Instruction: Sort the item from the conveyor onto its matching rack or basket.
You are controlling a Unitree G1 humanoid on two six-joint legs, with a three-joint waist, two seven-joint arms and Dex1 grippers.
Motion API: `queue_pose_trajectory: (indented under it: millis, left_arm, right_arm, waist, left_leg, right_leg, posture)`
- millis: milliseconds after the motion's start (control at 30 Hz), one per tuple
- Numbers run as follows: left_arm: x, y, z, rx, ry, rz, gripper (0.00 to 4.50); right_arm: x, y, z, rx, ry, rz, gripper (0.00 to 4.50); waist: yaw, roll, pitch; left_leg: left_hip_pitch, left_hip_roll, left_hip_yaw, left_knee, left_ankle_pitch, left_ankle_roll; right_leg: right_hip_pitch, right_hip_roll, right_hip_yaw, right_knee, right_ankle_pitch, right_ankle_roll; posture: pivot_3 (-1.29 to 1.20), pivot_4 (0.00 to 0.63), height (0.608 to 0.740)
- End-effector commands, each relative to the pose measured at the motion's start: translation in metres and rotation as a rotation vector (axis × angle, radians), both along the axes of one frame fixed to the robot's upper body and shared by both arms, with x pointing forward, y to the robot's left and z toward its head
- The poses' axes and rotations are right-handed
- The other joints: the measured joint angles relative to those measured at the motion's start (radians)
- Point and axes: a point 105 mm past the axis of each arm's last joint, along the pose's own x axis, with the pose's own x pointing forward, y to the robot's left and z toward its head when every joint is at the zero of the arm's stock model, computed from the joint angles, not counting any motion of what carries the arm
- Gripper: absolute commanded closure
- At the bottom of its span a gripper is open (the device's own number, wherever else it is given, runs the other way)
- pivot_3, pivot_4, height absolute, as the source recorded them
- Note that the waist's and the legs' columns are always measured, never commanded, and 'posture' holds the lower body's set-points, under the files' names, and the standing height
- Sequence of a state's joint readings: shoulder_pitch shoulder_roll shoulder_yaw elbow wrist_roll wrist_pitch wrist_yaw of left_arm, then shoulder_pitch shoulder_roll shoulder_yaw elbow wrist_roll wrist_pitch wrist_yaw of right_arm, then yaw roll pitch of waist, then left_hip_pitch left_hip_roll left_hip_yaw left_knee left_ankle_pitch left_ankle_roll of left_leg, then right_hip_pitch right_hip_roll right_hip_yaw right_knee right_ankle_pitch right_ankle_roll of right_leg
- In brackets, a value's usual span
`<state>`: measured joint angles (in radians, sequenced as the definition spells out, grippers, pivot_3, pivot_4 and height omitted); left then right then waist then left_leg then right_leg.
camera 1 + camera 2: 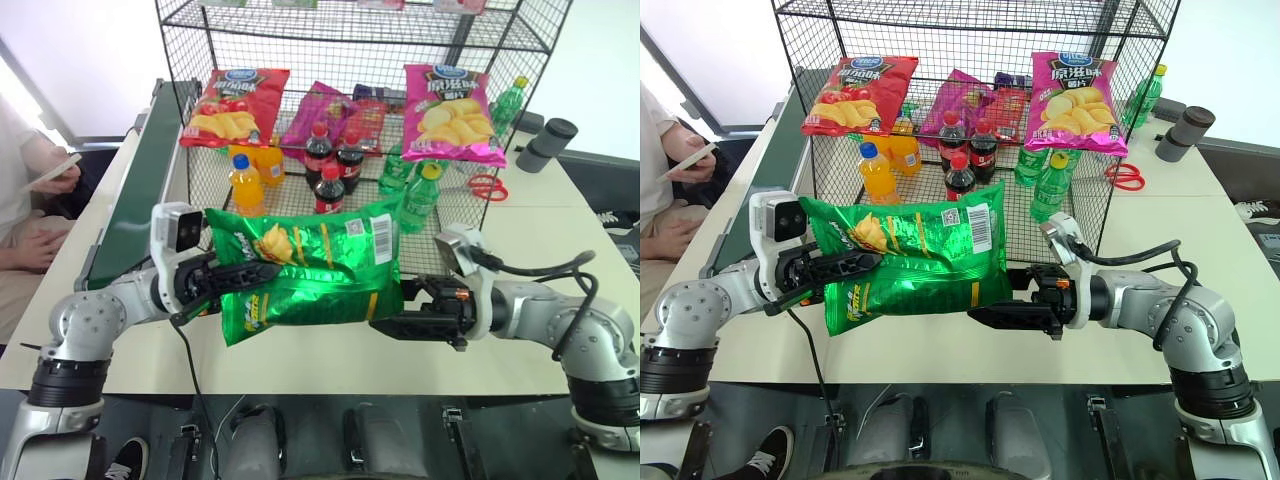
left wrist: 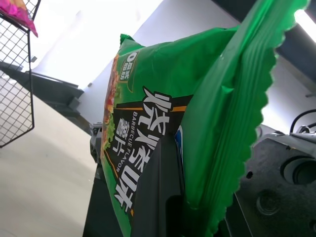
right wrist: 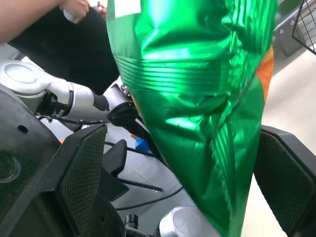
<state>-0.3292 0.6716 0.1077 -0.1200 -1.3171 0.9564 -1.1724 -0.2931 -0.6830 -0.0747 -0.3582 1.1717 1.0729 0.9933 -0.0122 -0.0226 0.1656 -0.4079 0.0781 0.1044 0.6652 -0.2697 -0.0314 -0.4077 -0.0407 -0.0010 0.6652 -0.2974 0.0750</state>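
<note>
- Left eye view: the green chip bag (image 1: 310, 265) hangs above the counter (image 1: 520, 250), just in front of the black wire rack (image 1: 185, 60) and well off the dark-green conveyor (image 1: 140, 195). The left gripper (image 1: 262, 272) is clenched on the bag's left end.
- Right eye view: the right gripper (image 1: 992, 315) sits at the bag's lower right corner, jaws spread and nothing pinched. I judge this a hand-over or two-handed carry, midway between pickup and placing. The red chip bag (image 1: 858, 95) and pink chip bag (image 1: 1072, 100) lie on the rack's shelf, above the bottles.
- Left wrist view: the bag's crimped edge is clamped between this gripper's fingers.
- Right wrist view: the bag hangs between the parted pads (image 3: 84, 168), untouched. Next, probably, the right gripper must close on it before lifting toward the chip shelf.
</note>
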Motion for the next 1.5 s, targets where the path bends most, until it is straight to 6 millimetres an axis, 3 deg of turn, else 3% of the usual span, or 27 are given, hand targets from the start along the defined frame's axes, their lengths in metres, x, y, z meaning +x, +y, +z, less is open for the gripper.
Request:
queue_pose_trajectory:
  millis: [33,67,167,400,467,567,800,867,933,1133,1300,1367,1500]
  left_arm:
    - [-0.001,0.004,0.007,-0.003,-0.063,0.023,4.45]
    - [-0.001,0.004,0.006,0.007,-0.071,0.027,4.45]
    - [-0.002,0.004,0.005,0.002,-0.07,0.026,4.5]
    - [0.003,0.003,0.002,0.01,-0.08,0.061,4.5]
    - [0.004,0.004,-0.004,0.056,-0.023,0.051,4.5]
    - [0.011,0.008,-0.009,0.102,-0.061,0.12,3.63]
    - [0.02,0.026,-0.021,0.172,-0.11,0.276,0.02]
    - [0.024,0.036,-0.026,0.203,-0.135,0.362,0.0]
    - [0.026,0.044,-0.029,0.226,-0.18,0.442,0.0]
    - [0.033,0.075,-0.036,0.305,-0.308,0.759,0.0]
    - [0.045,0.068,-0.025,0.301,-0.429,0.897,0.0]
    - [0.049,0.062,-0.025,0.305,-0.457,0.91,0.0]
    - [0.054,0.054,-0.024,0.297,-0.489,0.914,0.0]
  right_arm:
    - [-0.003,0.004,0.006,-0.009,-0.019,0.035,0.0]
    - [-0.002,0.004,0.006,-0.01,-0.019,0.033,0.0]
    - [0.0,0.003,0.005,-0.019,-0.013,0.03,0.91]
    - [0.002,0.003,0.005,-0.019,-0.017,0.021,4.33]
    - [0.002,0.002,0.005,-0.022,-0.018,0.017,4.36]
    - [0.007,0.0,0.005,-0.04,-0.063,-0.013,4.36]
    - [0.025,-0.012,0.003,-0.177,-0.286,-0.13,4.36]
    - [0.035,-0.024,-0.007,-0.385,-0.541,-0.166,4.36]
    - [0.037,-0.026,-0.001,-0.421,-0.643,-0.176,4.36]
    - [0.048,-0.014,0.067,-0.391,-1.203,-0.343,4.36]
    - [0.077,-0.016,0.102,-0.437,-1.548,-0.599,4.36]
    - [0.096,-0.022,0.103,-0.556,-1.645,-0.691,4.36]
    - [0.11,-0.021,0.108,-0.655,-1.849,-0.728,4.36]
  waist:
    - [-0.001,0.0,0.0]
    - [-0.001,0.0,0.0]
    - [0.0,0.0,0.0]
    - [0.0,0.0,0.0]
    - [0.0,0.0,0.0]
    - [-0.001,0.0,0.0]
    - [-0.001,0.0,0.0]
    - [-0.001,0.0,0.0]
    - [-0.001,0.0,0.0]
    - [-0.004,0.0,0.0]
    - [0.005,-0.001,0.0]
    - [0.003,-0.001,0.0]
    - [-0.002,-0.001,0.0]
  left_leg:
    - [0.0,0.0,0.0,0.0,0.0,0.0]
    - [0.0,0.0,0.0,0.0,0.0,0.0]
    - [0.0,0.0,0.0,0.0,0.0,0.0]
    - [0.0,0.0,0.0,0.0,0.0,0.0]
    - [0.0,0.0,0.0,0.0,0.0,0.0]
    - [0.0,0.0,0.0,0.0,0.0,0.0]
    - [0.0,0.0,0.0,0.0,0.0,0.0]
    - [-0.001,0.0,0.0,0.0,0.0,0.0]
    - [-0.001,0.0,0.0,0.0,0.0,0.0]
    - [-0.001,0.001,0.001,-0.001,0.0,0.0]
    - [-0.001,-0.001,0.001,0.0,0.0,0.0]
    - [-0.001,-0.002,0.002,0.0,0.0,0.0]
    - [-0.001,-0.002,0.003,0.0,0.0,0.0]
  right_leg:
    - [0.0,0.0,0.0,0.0,0.0,0.0]
    - [0.0,0.0,0.0,0.0,0.0,0.0]
    - [0.0,0.0,0.0,0.0,0.0,0.0]
    - [0.0,0.0,0.0,0.0,0.0,0.0]
    - [0.0,0.0,0.0,0.0,0.0,0.0]
    - [0.0,0.0,0.0,0.0,0.0,0.0]
    - [-0.001,0.0,0.0,0.0,0.0,0.0]
    - [-0.001,0.0,0.0,0.0,0.0,0.0]
    - [-0.001,-0.001,0.0,-0.001,0.0,0.0]
    - [-0.002,0.0,0.0,0.0,0.0,0.0]
    - [-0.001,-0.002,0.0,-0.001,0.0,0.0]
    - [-0.001,-0.003,0.0,-0.001,0.0,0.0]
    - [-0.001,-0.003,0.0,-0.001,0.0,0.0]
  posture:
    - [0.0,0.15,0.74]
    - [0.0,0.15,0.74]
    - [0.0,0.15,0.74]
    - [0.0,0.15,0.74]
    - [0.0,0.15,0.74]
    - [0.0,0.15,0.74]
    - [0.0,0.15,0.74]
    - [0.0,0.15,0.74]
    - [0.0,0.15,0.74]
    - [0.0,0.15,0.74]
    - [0.0,0.15,0.74]
    - [0.0,0.15,0.74]
    - [0.0,0.15,0.74]
